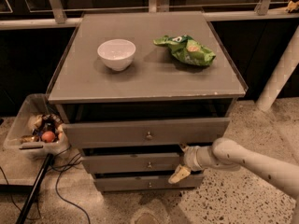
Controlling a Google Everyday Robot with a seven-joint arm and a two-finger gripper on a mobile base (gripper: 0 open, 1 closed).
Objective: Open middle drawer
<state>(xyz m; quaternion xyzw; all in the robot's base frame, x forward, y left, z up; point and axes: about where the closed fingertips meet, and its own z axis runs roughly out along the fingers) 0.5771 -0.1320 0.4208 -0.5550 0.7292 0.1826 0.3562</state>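
The grey cabinet has three drawers stacked in front. The middle drawer (126, 164) has a plain grey front and a small round knob (149, 164); it stands slightly out, less than the top drawer (107, 133). My gripper (178, 163) comes in from the right on a pale arm (243, 162) and sits at the right end of the middle drawer's front. Its fingers are spread: one tip just above the front's top edge, and the other, yellowish fingertip (176, 175) below it. It holds nothing.
A white bowl (116, 54) and a green chip bag (187, 50) lie on the cabinet top (145, 80). The bottom drawer (121, 184) sits lowest. A clear bin of items (35, 129) stands left of the cabinet, with cables (60, 181) and a dark pole on the floor. A white post (278, 76) stands at right.
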